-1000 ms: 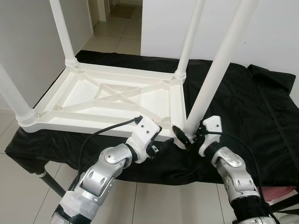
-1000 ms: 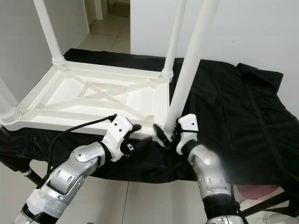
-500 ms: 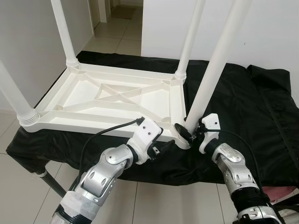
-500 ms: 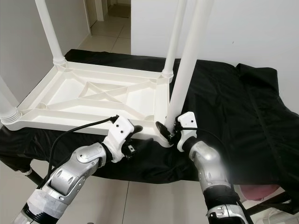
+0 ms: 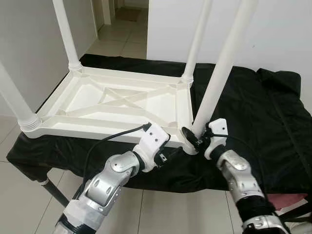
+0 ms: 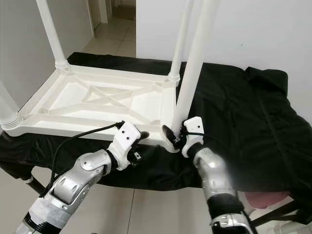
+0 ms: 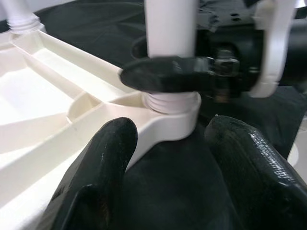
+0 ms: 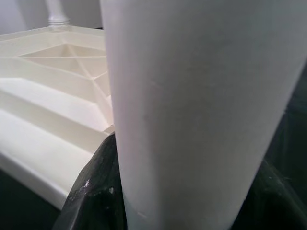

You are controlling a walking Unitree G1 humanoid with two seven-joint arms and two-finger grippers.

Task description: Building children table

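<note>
- The white plastic tabletop (image 5: 117, 105) lay upside down on a surface draped in black cloth (image 5: 253, 112), its ribbed underside facing up and three legs already standing in its corner sockets.
- The fourth leg (image 5: 222, 68) stood in the near right corner socket (image 7: 168, 117), leaning a little away from upright.
- The right gripper (image 5: 194, 138) held that leg low down, just above the socket, its jaws closed around the round shaft; in the right wrist view the leg filled the gap between the fingers (image 8: 91, 191).
- The left gripper (image 5: 170, 155) sat just below and in front of the same corner, jaws spread wide either side of the socket and, as far as I could tell, touching nothing.
- By my judgement the parts were light, hollow and stiff, but smooth enough to slip in a grip; the long leg would lever hard on its threaded collar, so the hold belonged low near the socket, with the tabletop steadied at that corner.
- Compared with a second earlier, the leg's foot had stayed at the corner socket and the shaft's lean had barely changed; the right gripper had moved a little, and the left had shifted only slightly.
</note>
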